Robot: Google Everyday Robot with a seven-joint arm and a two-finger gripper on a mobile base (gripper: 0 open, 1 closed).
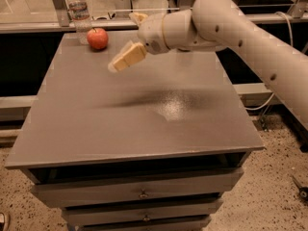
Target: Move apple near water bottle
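Note:
The red apple (97, 38) sits on the grey table (144, 129) at its far left corner, right next to the clear water bottle (79, 13) with the white cap, which stands just behind it to the left. My gripper (123, 42) hovers above the table to the right of the apple, apart from it. It is open and holds nothing. One cream finger (127, 57) points down and left, the other (138, 17) shows above it.
My white arm (240, 28) reaches in from the right across the far half of the table. The table has drawers (142, 194) in its front. A metal rail (38, 27) runs behind the table. The speckled floor lies around it.

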